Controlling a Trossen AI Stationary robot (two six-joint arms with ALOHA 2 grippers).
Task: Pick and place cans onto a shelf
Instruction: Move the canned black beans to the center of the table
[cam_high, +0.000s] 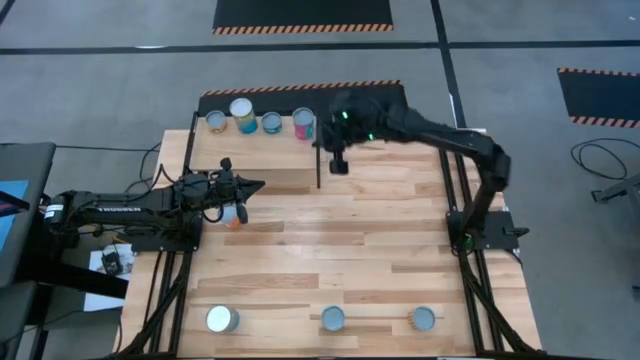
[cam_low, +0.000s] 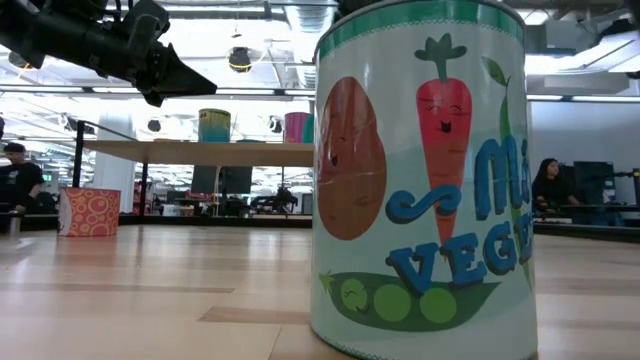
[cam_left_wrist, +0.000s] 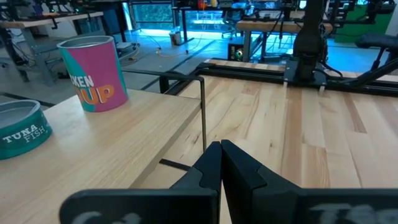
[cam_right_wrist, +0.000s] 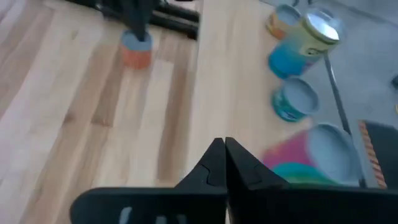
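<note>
I count eight cans; four stand in a row on the small light-wood shelf with the black frame (cam_high: 270, 150): a small orange-labelled can (cam_high: 216, 122), a tall teal-and-yellow can (cam_high: 243, 115), a short teal tuna can (cam_high: 271, 123) and a pink soup can (cam_high: 304, 123); a fifth, the small orange can with the blue top (cam_high: 233, 215), stands on the striped plank tabletop (cam_high: 380, 240) just off the shelf's front edge; three more sit along the table edge farthest from the shelf: a wider white-topped can (cam_high: 221, 319), a blue-topped can (cam_high: 333, 319) and a tan-sided can (cam_high: 423, 319).

My left gripper (cam_high: 256, 186) hovers just in front of the shelf, beside the orange can, fingers pressed together on nothing; my right gripper (cam_high: 339, 163) hangs over the shelf's end nearest the pink can, fingers also closed and empty.

Grey floor with black mats edged in orange stripes surrounds the table.

The low view alone shows the label of one of the far cans, a carrot, a potato and peas on the mixed-vegetable can (cam_low: 420, 180), and a seated person (cam_low: 548, 185) in the room behind; my left wrist view reads the soup and tuna lettering; my right wrist view sees the orange can from the shelf side.
</note>
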